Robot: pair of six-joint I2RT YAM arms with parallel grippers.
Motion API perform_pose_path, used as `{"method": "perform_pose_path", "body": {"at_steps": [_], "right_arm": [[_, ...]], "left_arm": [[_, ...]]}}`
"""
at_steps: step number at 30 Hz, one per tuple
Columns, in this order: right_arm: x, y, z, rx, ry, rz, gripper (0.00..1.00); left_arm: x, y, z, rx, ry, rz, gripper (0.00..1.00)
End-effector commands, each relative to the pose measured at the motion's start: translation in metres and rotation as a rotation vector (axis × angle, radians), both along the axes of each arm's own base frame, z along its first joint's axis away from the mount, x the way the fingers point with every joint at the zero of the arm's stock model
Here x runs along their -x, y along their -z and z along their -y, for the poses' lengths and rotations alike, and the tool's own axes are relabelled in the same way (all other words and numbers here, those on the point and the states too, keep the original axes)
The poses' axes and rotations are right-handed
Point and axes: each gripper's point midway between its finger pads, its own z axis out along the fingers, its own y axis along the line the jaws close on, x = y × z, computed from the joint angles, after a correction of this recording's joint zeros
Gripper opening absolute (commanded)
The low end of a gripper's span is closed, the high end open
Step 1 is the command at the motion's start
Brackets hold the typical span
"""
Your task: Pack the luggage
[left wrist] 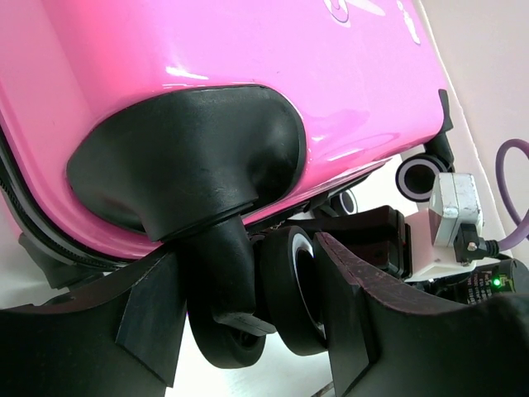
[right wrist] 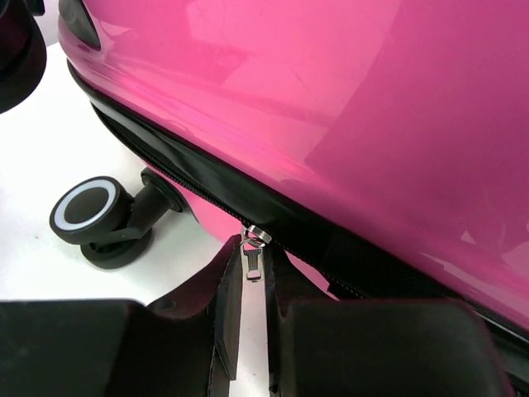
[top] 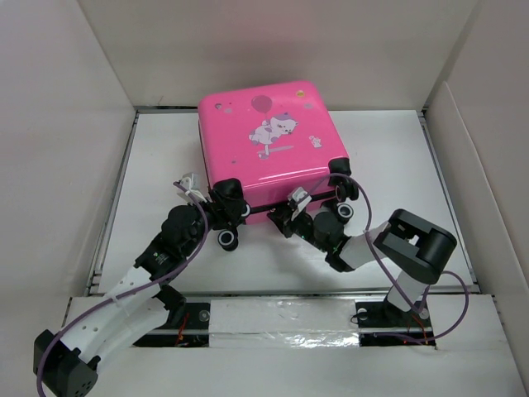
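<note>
**Both arms work the wheel end of the closed pink luggage**

On the left, the left arm reaches to the near-left corner of the case. The left fingers (left wrist: 153, 310) are about half open, and the black caster (left wrist: 248, 314) under the corner housing shows in the gap between them. Whether they touch it cannot be told from the wrist view.

In the middle, the luggage (top: 269, 141) lies flat and shut on the white surface (top: 165, 165), toward the far side, between white walls. Its printed pink shell faces up, with a cartoon animal and a balloon on it. Its wheels point back toward the arm bases. A black zipper band (right wrist: 190, 186) runs along the near edge.

To the right, the right arm bends in low from its base and meets that near edge partway along it. The right fingers (right wrist: 231, 298) are pressed almost together, pinching the small metal zipper pull (right wrist: 252, 263) that hangs from the band. A white-ringed wheel (right wrist: 87, 211) stands on the surface just beside them in the right wrist view
</note>
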Motion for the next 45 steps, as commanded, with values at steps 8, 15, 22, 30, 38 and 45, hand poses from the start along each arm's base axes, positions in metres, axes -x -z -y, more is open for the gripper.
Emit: {"method": "perform_pose_path", "body": {"at_steps": [8, 15, 22, 30, 38, 45], "right_arm": [[0.02, -0.085, -0.005, -0.182, 0.027, 0.185, 0.0], [0.073, -0.12, -0.063, -0.26, -0.156, 0.211, 0.0], [0.129, -0.155, -0.127, -0.523, -0.382, 0.203, 0.0], [0.109, -0.121, -0.129, -0.616, -0.256, 0.101, 0.25], [0.097, -0.057, -0.039, -0.367, -0.02, 0.034, 0.75], [0.098, -0.053, 0.002, -0.118, 0.042, 0.031, 0.81]], "left_arm": [[0.007, -0.082, 0.08, 0.25, 0.296, 0.18, 0.0], [0.015, -0.16, 0.136, 0.395, 0.448, 0.278, 0.0], [0.029, -0.169, 0.124, 0.554, 0.449, 0.239, 0.0], [0.037, -0.15, 0.1, 0.604, 0.382, 0.195, 0.0], [0.031, -0.093, 0.059, 0.505, 0.224, 0.136, 0.13], [0.027, -0.074, 0.043, 0.459, 0.192, 0.135, 0.49]]}}
